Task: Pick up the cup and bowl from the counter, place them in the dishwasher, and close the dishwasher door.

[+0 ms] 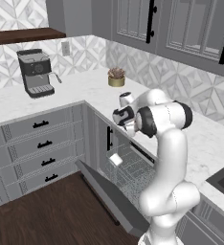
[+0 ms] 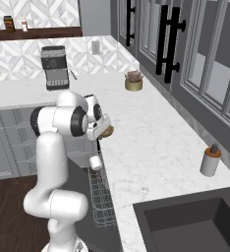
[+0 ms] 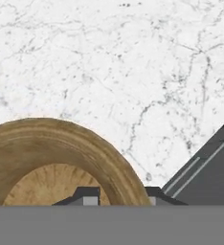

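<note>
Hand view: bowl (image 3: 47,162) rim between fingertips (image 3: 87,195)

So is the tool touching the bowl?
Cannot tell. In the hand view the tool has a fingertip on each side of the bowl rim, but the grey band hides where they would meet it.

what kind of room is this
A home-style kitchen, rendered: an espresso machine on a marble-look counter, an open dishwasher below it, and a dark sink.
</note>
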Robot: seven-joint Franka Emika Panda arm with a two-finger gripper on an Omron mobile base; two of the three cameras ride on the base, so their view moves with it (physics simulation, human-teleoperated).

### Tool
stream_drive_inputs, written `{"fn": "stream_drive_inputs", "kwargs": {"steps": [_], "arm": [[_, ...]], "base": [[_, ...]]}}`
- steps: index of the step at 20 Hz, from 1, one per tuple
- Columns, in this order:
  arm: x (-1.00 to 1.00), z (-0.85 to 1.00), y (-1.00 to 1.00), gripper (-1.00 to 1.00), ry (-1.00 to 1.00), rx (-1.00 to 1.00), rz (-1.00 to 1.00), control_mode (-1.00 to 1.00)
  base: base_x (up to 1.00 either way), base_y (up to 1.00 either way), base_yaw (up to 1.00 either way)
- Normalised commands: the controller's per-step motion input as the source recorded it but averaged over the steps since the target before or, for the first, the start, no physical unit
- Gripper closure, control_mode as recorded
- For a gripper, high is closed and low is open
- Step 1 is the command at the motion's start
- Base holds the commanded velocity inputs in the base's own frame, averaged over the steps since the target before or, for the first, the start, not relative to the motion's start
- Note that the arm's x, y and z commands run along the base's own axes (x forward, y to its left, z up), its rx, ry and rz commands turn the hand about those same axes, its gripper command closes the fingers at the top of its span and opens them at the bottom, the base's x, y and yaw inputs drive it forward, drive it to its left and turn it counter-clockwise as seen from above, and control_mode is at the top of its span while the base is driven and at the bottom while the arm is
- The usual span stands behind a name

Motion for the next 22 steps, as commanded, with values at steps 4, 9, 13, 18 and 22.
{"fn": "stream_drive_inputs", "kwargs": {"steps": [4,9,13,18,22], "arm": [[-0.97,-0.04,0.48,1.0,-0.14,0.0,0.0,-1.0],[-1.0,-0.24,0.42,1.0,-0.11,0.0,-0.01,-1.0],[-1.0,-0.45,0.41,1.0,-0.01,0.0,-0.02,-1.0],[-0.86,-0.67,0.43,1.0,0.01,0.0,-0.05,-1.0],[-0.12,-0.88,0.27,1.0,0.1,0.0,-0.11,-1.0]], "base": [[0.0,0.0,0.0],[0.0,0.0,0.0],[0.0,0.0,0.0],[0.0,0.0,0.0],[0.0,0.0,0.0]]}}
